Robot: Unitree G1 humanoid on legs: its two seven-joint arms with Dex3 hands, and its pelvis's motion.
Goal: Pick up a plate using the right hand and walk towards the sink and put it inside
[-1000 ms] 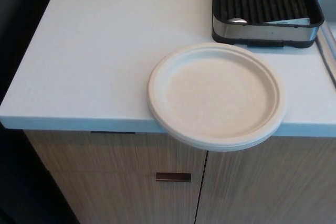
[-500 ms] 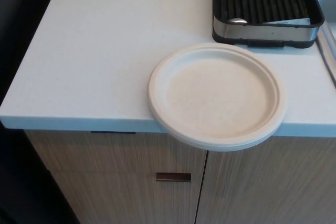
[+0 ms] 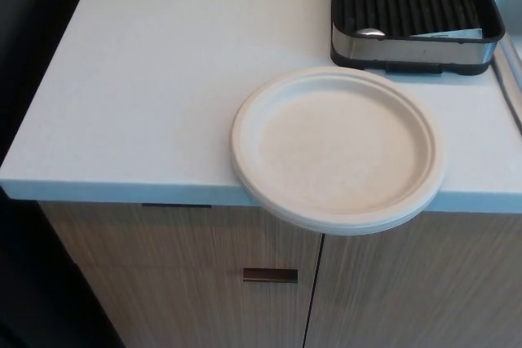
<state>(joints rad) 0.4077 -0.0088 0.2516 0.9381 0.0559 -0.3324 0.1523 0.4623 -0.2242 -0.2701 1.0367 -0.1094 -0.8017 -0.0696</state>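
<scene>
Big pale surface first: flat, smooth, a bit shiny, with a straight front edge and rounded corners. Under it, wood-look cupboard doors with thin lines running up and down, and one small dark metal handle below the plate.

Behind the plate, almost touching its far rim: a dish rack, black ribs on top, shiny metal wall in front, hard and boxy. Right of the rack, just a sliver of the grey metal sink at the picture's edge.

Then the plate itself. Round, cream white, matte, a little grainy, like pressed paper. Looks like a small stack, going by the thin lines along the near rim, though hard to be sure. Sits at the front of the surface, with its near edge poking out past the front edge, over the cupboard doors.

Likely very light, a bit bendy, not slippery, not breakable. Easy to crush or fold if squeezed hard. Best place to grab: the part hanging off the front, thumb on top of the rim and fingers underneath. Might lift more than one plate, or tip, if pinched only at the very edge.

No left hand or right hand to see, so no telling if fingers are apart or together. Picking up not yet started.
</scene>
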